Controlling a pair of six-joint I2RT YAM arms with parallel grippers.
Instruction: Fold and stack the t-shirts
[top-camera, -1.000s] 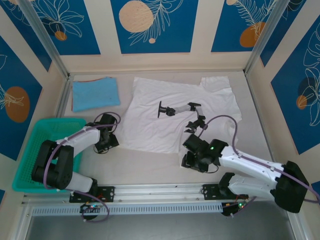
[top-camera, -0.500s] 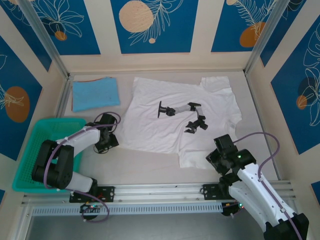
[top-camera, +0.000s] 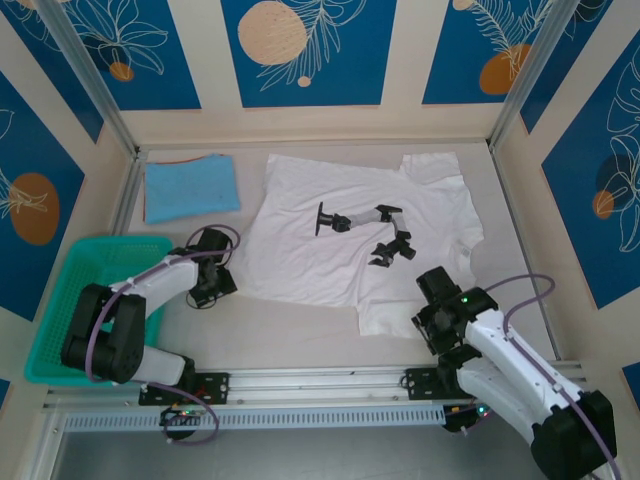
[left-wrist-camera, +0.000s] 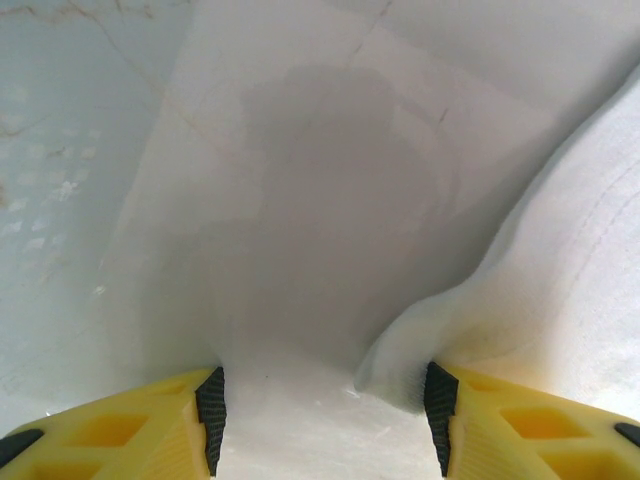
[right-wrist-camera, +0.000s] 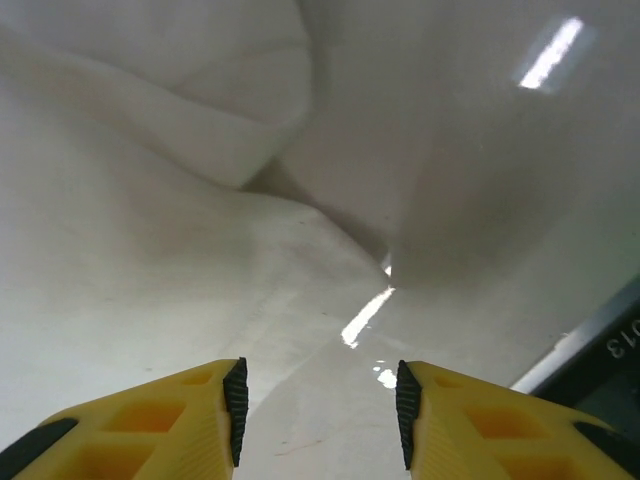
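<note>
The white t-shirt (top-camera: 300, 240) lies spread flat in the middle of the table, its black chest mark facing up. The light-blue t-shirt (top-camera: 190, 188) lies folded at the back left. My left gripper (top-camera: 212, 283) is low at the white shirt's near-left corner. In the left wrist view it (left-wrist-camera: 325, 420) is open, and a raised edge of the white cloth (left-wrist-camera: 580, 260) rests against the right pad. My right gripper (top-camera: 432, 310) hovers at the shirt's near-right corner. In the right wrist view it (right-wrist-camera: 318, 410) is open over bare table, with the white shirt (right-wrist-camera: 150, 200) just to the left and ahead.
A teal mesh basket (top-camera: 60, 300) stands at the near left beside the left arm. A metal rail (top-camera: 320, 380) runs along the near edge, and the corner of it (right-wrist-camera: 600, 350) is close to my right gripper. Panel walls enclose the table on three sides.
My right arm has swung from the middle of the shirt's near hem to its near-right corner, uncovering the lower right of the shirt. The left arm has stayed put.
</note>
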